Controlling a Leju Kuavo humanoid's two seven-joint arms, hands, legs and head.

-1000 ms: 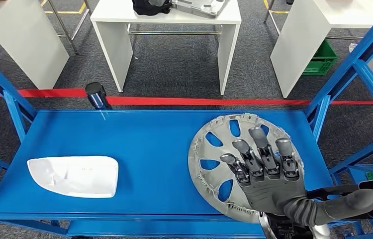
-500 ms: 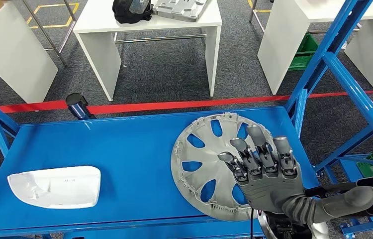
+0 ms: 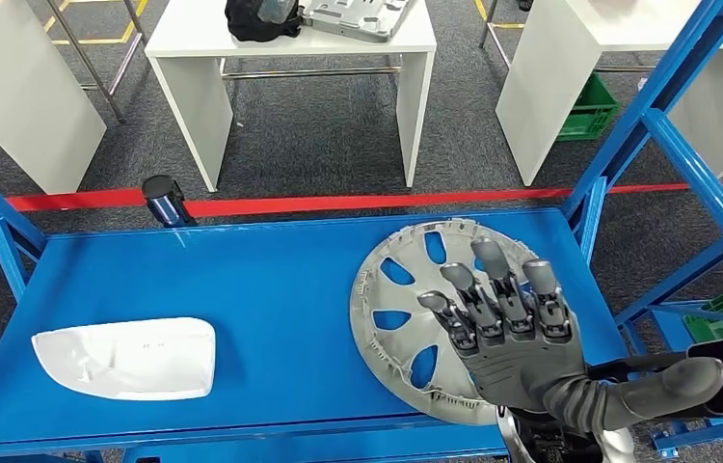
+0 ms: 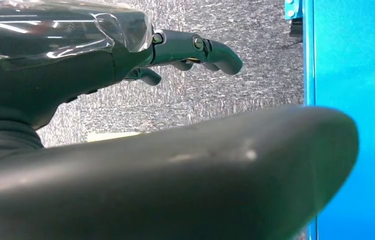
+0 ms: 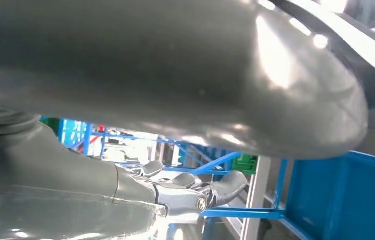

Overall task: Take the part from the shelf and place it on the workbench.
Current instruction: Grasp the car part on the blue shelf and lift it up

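Observation:
A grey wheel cover [image 3: 398, 287] with spoke cut-outs lies flat on the right half of the blue shelf [image 3: 261, 280]. My right hand [image 3: 512, 330] hovers over the cover's near right part, fingers stretched forward and apart, thumb out to the right, holding nothing. In the right wrist view the thumb is huge and close, with the darker fingers [image 5: 195, 192] below it. A white moulded part [image 3: 126, 359] lies on the shelf's left half. My left hand [image 4: 190, 47] hangs over grey carpet beside a blue frame, its fingers loosely bent around nothing.
Blue shelf uprights [image 3: 647, 106] rise at the right and a lower one at the left. Beyond a red floor line [image 3: 338, 204] stand white tables; the middle table [image 3: 290, 43] carries a grey part and a dark object. A green crate [image 3: 589, 111] sits on the floor.
The camera has swung, so the whole scene shifted sideways. My right hand stays spread over the wheel cover in much the same pose.

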